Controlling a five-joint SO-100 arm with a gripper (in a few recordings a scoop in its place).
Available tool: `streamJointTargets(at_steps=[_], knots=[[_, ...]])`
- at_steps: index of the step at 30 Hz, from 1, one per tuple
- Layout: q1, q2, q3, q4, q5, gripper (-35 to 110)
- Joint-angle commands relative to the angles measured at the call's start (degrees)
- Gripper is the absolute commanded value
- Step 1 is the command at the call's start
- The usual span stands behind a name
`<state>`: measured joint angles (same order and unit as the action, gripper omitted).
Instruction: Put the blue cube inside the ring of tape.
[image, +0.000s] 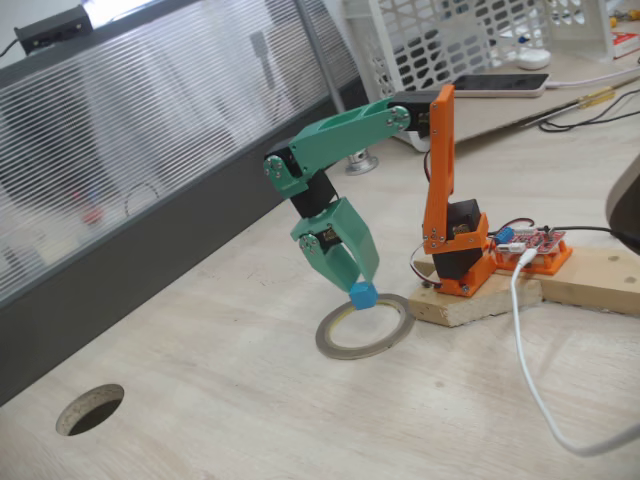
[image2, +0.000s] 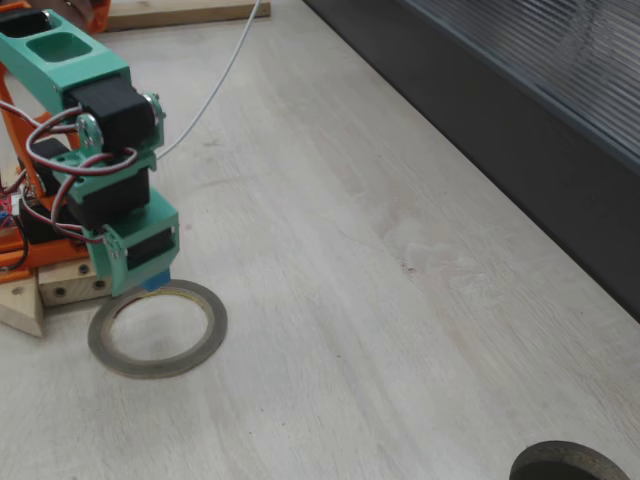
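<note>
The small blue cube hangs between the tips of my green gripper, which is shut on it. It hovers just above the far rim of the ring of tape, a flat grey ring lying on the pale wooden table in front of the arm's base. In the other fixed view the gripper points straight down over the ring of tape, and only a sliver of the blue cube peeks out under the green jaw housing. I cannot tell whether the cube touches the ring.
A dark round hole is cut into the table away from the ring. The orange arm base stands on a wooden board, with a white cable trailing beside it. A dark partition borders the table.
</note>
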<state>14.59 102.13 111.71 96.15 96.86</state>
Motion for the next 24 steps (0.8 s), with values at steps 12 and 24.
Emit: streamJointTargets(at_steps=[12,24], knots=[[0.5,2.4,8.3,0.6,0.7,4],[0.9,12.7,9.0,0.6,0.7,4]])
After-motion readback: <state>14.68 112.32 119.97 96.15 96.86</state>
